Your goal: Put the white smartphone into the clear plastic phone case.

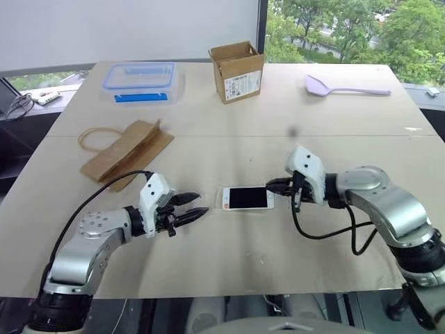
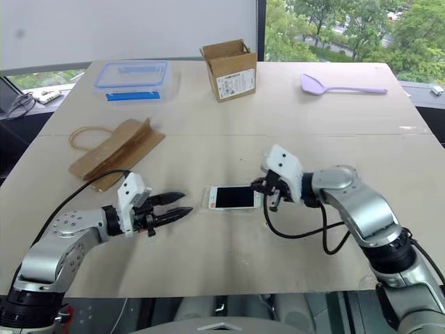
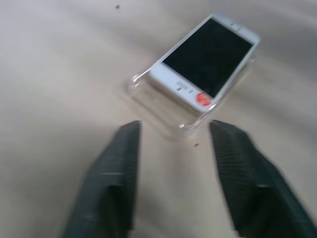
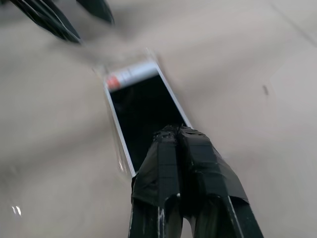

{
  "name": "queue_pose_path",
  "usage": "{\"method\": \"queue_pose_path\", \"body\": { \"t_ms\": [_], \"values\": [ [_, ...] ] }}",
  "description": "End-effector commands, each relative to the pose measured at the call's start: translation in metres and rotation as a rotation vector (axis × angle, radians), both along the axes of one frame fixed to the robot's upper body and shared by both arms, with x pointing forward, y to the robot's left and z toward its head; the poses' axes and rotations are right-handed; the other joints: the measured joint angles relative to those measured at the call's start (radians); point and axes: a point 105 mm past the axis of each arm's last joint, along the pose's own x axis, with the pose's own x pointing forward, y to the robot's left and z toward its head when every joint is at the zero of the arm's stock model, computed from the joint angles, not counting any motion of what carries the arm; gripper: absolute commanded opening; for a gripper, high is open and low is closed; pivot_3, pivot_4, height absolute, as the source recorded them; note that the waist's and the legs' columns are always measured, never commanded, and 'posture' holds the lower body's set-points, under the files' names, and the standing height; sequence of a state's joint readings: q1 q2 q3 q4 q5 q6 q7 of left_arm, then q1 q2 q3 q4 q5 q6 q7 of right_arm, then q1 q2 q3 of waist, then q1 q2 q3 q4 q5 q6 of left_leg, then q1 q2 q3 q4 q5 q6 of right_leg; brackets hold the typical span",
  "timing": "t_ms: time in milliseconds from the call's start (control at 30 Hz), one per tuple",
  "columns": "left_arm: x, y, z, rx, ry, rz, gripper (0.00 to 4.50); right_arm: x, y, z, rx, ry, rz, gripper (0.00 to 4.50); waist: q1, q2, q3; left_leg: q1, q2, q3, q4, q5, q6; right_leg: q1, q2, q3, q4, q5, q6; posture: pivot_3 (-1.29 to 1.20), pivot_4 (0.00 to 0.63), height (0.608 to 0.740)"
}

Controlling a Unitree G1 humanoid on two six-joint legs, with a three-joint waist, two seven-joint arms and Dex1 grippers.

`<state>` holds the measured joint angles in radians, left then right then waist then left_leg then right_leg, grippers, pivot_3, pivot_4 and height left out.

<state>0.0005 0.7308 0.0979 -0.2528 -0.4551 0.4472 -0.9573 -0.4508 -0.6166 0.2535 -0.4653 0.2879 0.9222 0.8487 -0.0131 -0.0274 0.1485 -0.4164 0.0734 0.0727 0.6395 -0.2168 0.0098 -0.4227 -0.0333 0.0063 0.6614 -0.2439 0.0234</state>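
Phone job nearly done: white smartphone (image 1: 247, 197) lies in clear plastic phone case (image 3: 163, 106), table (image 1: 229, 257) middle, one case end poking past phone. Left gripper (image 1: 192, 207) at 9 o'clock, fingers apart, empty. Right gripper (image 1: 273, 186) at 3 o'clock, pinched closed, empty. Left: push phone fully in.

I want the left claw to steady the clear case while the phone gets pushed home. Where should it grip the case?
Probably the clear plastic phone case's free end, approached level from the left claw's side. There the white smartphone leaves the shell uncovered, so its two long rims are exposed for the open fingers to straddle.
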Motion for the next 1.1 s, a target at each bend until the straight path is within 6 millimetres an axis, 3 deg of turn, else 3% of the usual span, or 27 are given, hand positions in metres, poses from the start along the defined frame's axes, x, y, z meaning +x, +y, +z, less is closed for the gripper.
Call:
{"method": "queue_pose_path", "body": {
  "t_ms": [33,67,100,167,300,500,733,1100],
  "values": [
    [0.003,0.000,0.003,0.024,-0.042,-0.018,2.59,0.000,-0.007,0.008,-0.013,-0.063,-0.026,0.00,-0.002,0.000,0.000,0.000,0.000,0.000,0.000,0.000,0.000,0.000,0.000,0.000,0.000,0.000,0.000,0.00,0.150,0.740],
    [0.004,0.000,0.002,0.030,-0.040,-0.022,2.59,0.000,-0.010,0.004,-0.034,-0.065,-0.034,0.00,-0.003,0.000,0.000,0.000,0.000,0.000,0.000,0.000,0.000,0.000,0.000,0.000,0.000,0.000,0.000,0.00,0.150,0.740],
    [0.005,0.000,0.002,0.030,-0.040,-0.026,2.14,0.001,-0.012,0.000,-0.053,-0.067,-0.042,0.00,-0.002,0.000,0.000,0.000,0.000,0.000,0.000,0.000,0.000,0.000,0.000,0.000,0.000,0.000,0.000,0.00,0.150,0.740],
    [0.004,-0.001,0.000,0.030,-0.023,-0.047,1.78,0.002,-0.013,-0.004,-0.066,-0.066,-0.052,0.00,-0.001,0.000,0.001,0.000,0.000,0.000,0.000,0.000,0.000,-0.001,0.001,0.000,0.000,0.000,0.000,0.00,0.150,0.740],
    [0.008,0.003,-0.007,0.075,-0.017,-0.042,0.04,0.003,-0.013,-0.010,-0.073,-0.065,-0.063,0.00,0.000,-0.001,0.001,0.000,0.000,0.000,0.000,0.000,0.000,0.000,0.001,0.000,0.000,0.000,0.000,0.00,0.150,0.740],
    [0.009,0.001,-0.015,0.104,-0.007,-0.046,0.04,-0.001,-0.011,-0.024,-0.130,-0.055,-0.035,0.00,0.000,-0.001,0.001,0.000,0.000,0.000,-0.001,0.000,0.000,-0.001,0.000,0.000,0.000,0.000,0.000,0.00,0.150,0.740],
    [0.010,-0.017,-0.008,0.090,-0.024,-0.082,0.04,-0.005,0.008,-0.026,-0.101,-0.036,0.052,0.00,0.003,-0.002,0.002,0.000,0.000,0.000,0.000,0.000,0.000,0.000,0.000,0.000,0.000,0.000,0.000,0.00,0.150,0.740],
    [0.009,-0.015,-0.021,0.078,-0.003,-0.098,0.04,-0.015,0.031,-0.036,-0.100,-0.023,0.180,0.00,0.001,-0.002,0.002,0.000,0.000,0.000,0.000,0.000,0.000,0.000,0.001,0.000,0.000,0.000,0.000,0.00,0.150,0.740]
  ]
}}
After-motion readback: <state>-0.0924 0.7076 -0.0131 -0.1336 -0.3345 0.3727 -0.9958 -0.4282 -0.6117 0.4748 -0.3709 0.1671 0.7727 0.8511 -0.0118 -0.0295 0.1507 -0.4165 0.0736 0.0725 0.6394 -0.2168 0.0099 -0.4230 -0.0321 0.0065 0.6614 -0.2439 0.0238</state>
